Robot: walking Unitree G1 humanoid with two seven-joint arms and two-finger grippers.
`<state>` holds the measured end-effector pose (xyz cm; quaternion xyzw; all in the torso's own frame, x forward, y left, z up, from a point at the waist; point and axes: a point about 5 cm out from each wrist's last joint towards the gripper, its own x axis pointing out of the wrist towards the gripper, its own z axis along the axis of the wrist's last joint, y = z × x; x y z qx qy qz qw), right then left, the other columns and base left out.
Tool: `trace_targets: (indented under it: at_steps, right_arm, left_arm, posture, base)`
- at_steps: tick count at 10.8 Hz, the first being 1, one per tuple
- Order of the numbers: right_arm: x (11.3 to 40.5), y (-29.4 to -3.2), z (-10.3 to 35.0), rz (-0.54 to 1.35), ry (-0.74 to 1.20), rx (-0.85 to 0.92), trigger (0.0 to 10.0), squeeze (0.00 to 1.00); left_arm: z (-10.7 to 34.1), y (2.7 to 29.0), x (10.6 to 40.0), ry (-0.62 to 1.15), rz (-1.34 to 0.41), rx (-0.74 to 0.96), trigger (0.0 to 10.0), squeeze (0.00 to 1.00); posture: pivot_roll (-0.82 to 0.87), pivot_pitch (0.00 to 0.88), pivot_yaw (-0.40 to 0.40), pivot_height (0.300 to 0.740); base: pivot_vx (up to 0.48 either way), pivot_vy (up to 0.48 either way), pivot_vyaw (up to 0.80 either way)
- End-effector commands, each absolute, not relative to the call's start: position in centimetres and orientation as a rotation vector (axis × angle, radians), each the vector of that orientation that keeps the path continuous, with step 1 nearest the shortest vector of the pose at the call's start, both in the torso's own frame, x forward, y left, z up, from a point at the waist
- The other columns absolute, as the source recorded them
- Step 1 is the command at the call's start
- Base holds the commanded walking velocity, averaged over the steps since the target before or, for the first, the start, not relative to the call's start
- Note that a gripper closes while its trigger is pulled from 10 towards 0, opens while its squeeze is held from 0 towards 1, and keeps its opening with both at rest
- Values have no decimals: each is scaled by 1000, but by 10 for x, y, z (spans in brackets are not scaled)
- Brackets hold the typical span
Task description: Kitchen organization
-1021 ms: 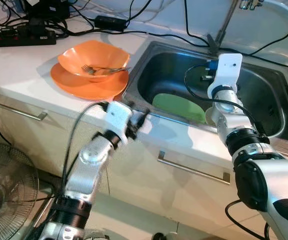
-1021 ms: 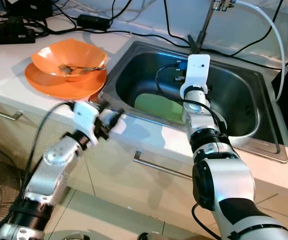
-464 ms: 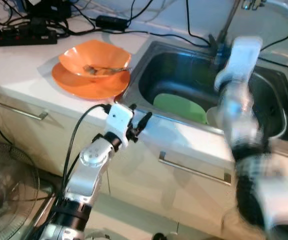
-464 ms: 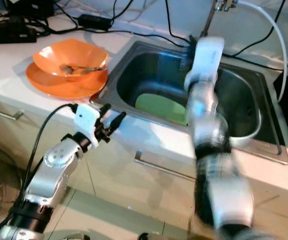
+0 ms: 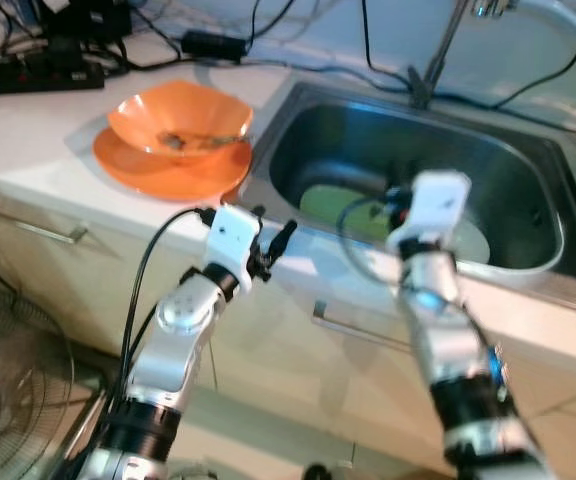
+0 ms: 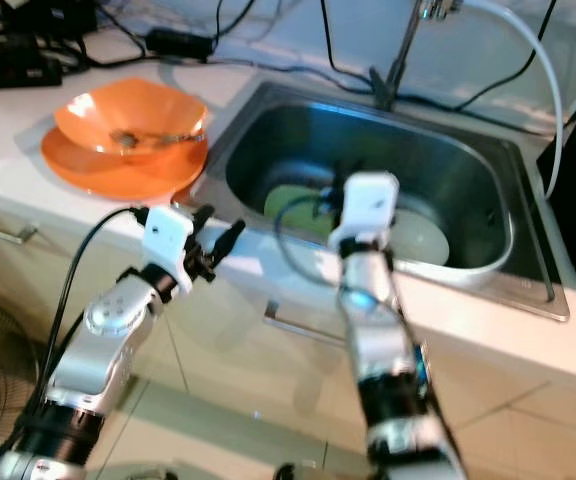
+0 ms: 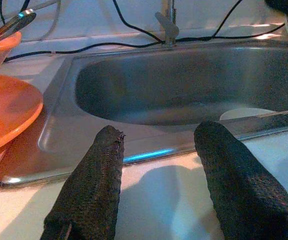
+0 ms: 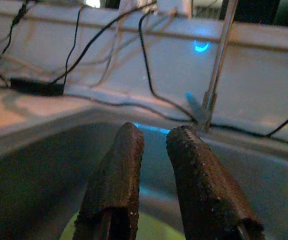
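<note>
Looking into the sink (image 5: 528, 262), I see the green plate (image 5: 340, 205) on its bottom, just below and ahead of my right gripper (image 8: 156, 150); this arm is the nearer one. Its fingers stand a little apart, with nothing between them. My left gripper (image 7: 156, 150) is spread wide and empty over the counter edge, between the sink and the orange bowl (image 5: 178, 120). The plate lies flat, thin and smooth, beside a white plate (image 6: 418, 240).
</note>
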<state>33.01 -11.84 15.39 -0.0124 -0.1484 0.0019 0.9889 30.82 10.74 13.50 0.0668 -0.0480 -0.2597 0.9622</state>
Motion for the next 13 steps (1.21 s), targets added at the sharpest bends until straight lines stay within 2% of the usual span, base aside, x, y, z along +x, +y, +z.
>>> trace_targets:
  at_steps: [1, 4, 7, 9, 11, 12, 13]
  right_arm:
    - [327, -116, 155, 9, -297, -23, 10000, 0]
    - [319, -104, 133, 44, -208, -18, 10000, 0]
    - [319, -106, 127, 27, -177, -15, 10000, 0]
    - [319, -103, 125, 29, -171, -7, 10000, 0]
    - [320, -103, 125, 25, -172, -1, 10000, 0]
    - [320, -103, 125, 22, -172, 0, 10000, 0]
    - [321, -103, 125, 19, -172, 1, 10000, 0]
  left_arm:
    - [136, 108, 307, -106, -513, 142, 10000, 0]
    - [138, 112, 309, -111, -495, 148, 10000, 0]
    - [151, 116, 312, -155, -472, 181, 10000, 0]
    - [194, 119, 320, -307, -437, 345, 10000, 0]
    - [210, 119, 323, -368, -422, 547, 10000, 0]
    - [214, 120, 325, -383, -406, 633, 10000, 1000]
    - [215, 120, 325, -387, -404, 697, 10000, 1000]
  posture:
    - [2, 90, -96, 740]
    - [6, 89, -95, 740]
    - [10, 85, -91, 740]
    - [22, 74, -92, 740]
    - [26, 62, -90, 740]
    - [25, 61, -89, 740]
    - [24, 61, -88, 740]
  base:
    - [0, 0, 0]
    - [0, 0, 0]
    - [0, 0, 0]
    - [0, 0, 0]
    - [0, 0, 0]
    - [0, 0, 0]
    - [0, 0, 0]
